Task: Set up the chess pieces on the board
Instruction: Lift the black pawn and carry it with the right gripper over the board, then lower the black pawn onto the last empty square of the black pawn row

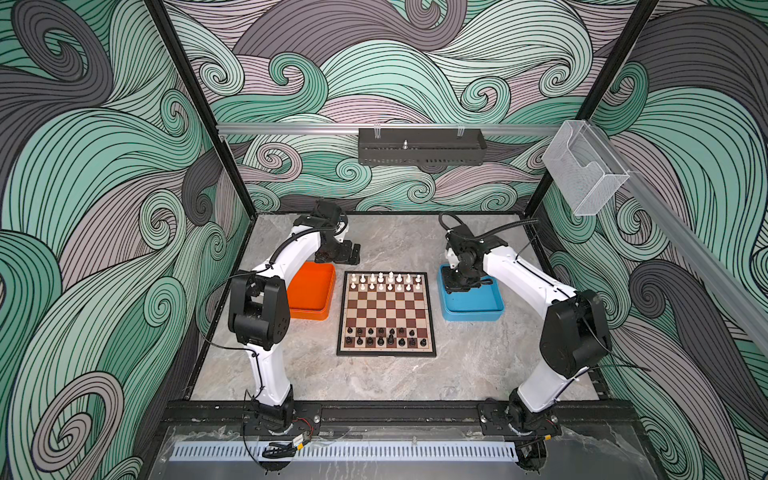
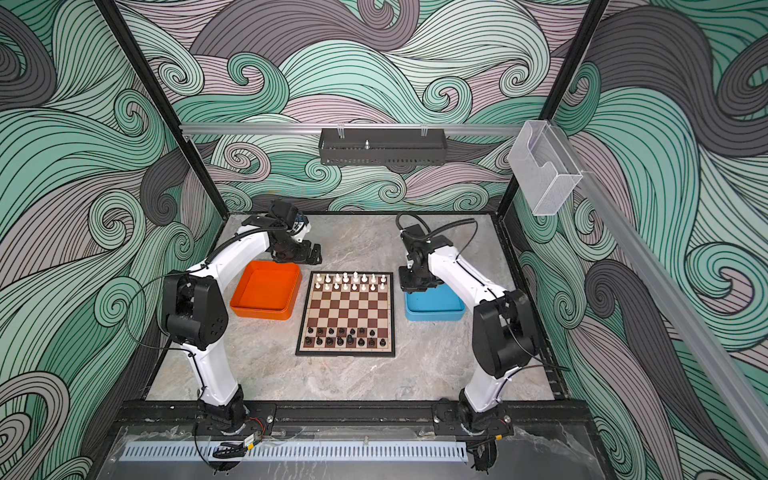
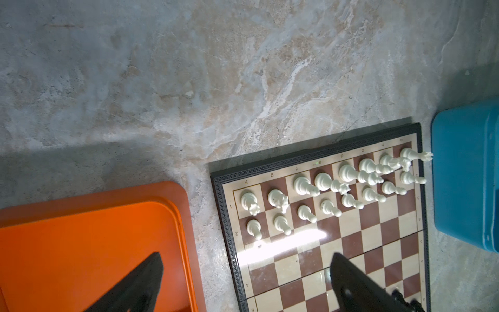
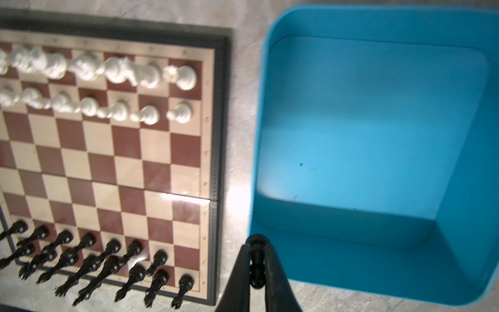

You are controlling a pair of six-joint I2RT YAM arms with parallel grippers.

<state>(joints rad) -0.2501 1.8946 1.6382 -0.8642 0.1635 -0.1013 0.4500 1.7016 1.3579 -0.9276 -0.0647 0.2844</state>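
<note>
The board (image 1: 386,309) lies in the middle of the table in both top views. White chess pieces (image 1: 384,281) fill its two far rows and black chess pieces (image 1: 384,337) stand in its two near rows. In the right wrist view the pawn-row square (image 4: 186,258) nearest the blue tray is bare. My right gripper (image 4: 256,256) is shut on a black pawn (image 4: 256,266), hanging over the near-board rim of the blue tray (image 1: 473,307). My left gripper (image 1: 347,254) hangs open and empty past the orange tray (image 1: 311,291), its fingers (image 3: 145,281) wide apart.
Both trays show bare floors: the orange one (image 2: 266,291) left of the board, the blue one (image 4: 378,121) right of it. A black rack (image 1: 422,146) hangs on the back rail and a white mesh box (image 1: 584,166) on the right rail. Marbled tabletop (image 1: 386,378) surrounds the board.
</note>
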